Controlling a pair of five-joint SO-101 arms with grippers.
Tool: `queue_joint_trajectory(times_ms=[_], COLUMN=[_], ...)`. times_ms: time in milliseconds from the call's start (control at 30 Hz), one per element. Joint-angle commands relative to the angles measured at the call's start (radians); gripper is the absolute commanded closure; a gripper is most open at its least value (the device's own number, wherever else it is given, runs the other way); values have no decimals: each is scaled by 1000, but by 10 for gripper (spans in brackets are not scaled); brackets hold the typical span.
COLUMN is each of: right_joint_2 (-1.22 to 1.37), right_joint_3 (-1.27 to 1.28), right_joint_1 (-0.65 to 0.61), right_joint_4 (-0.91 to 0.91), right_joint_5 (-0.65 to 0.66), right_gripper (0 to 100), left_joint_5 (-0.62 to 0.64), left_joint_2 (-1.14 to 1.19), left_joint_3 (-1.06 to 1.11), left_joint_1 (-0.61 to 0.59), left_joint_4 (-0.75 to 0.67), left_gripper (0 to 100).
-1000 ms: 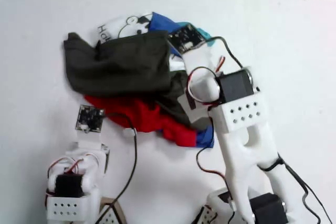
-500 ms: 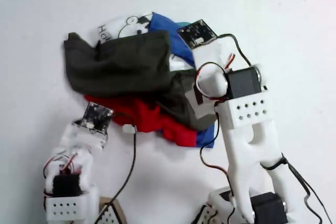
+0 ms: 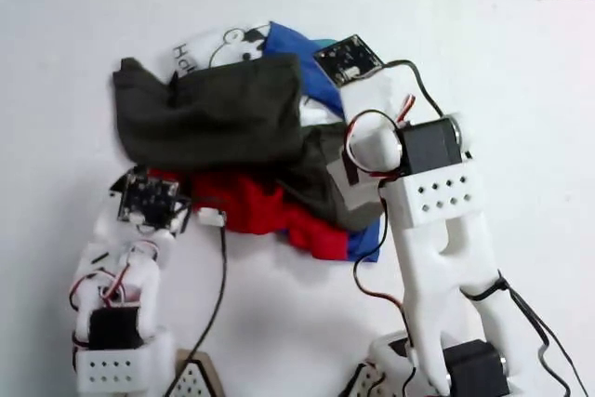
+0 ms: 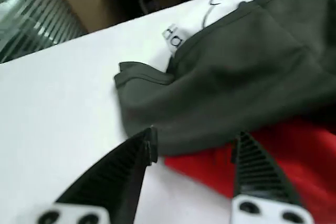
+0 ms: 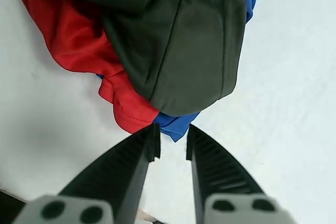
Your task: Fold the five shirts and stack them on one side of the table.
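Seen from above, the shirts lie in one crumpled heap mid-table, the dark shirt (image 3: pixel 214 118) slumped over the red shirt (image 3: pixel 246 206), with the blue shirt (image 3: pixel 288 48) and the printed white shirt (image 3: pixel 209 48) poking out at the far side, all soft cloth on the smooth white table (image 3: pixel 511 62). My left wrist view adds that my left fingers (image 4: pixel 134 161), black and ribbed, stand wide apart at the dark shirt's hem, where red shows beneath. My right wrist view shows my right fingers (image 5: pixel 139 161) a narrow gap apart, holding nothing, near a rounded dark fold edged with red and blue.
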Motion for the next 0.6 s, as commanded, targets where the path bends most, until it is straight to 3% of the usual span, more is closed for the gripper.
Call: queue_joint_trajectory(times_ms=[0,200,333,567], right_joint_2=[-5,-5,-5,-5], right_joint_3=[-43,-43,-43,-43], right_joint_1=[12,12,12,12], right_joint_4=[8,8,8,8], right_joint_5=[-3,-3,-3,-3], right_gripper=[907,907,907,907], left_joint_5=[57,196,417,479], left_joint_2=[235,775,1082,1539], left_joint_3=[-182,-570,-832,-1343], left_joint_1=[34,149,206,252], left_joint_4=[-5,112,236,456], left_gripper=[749,731,677,675])
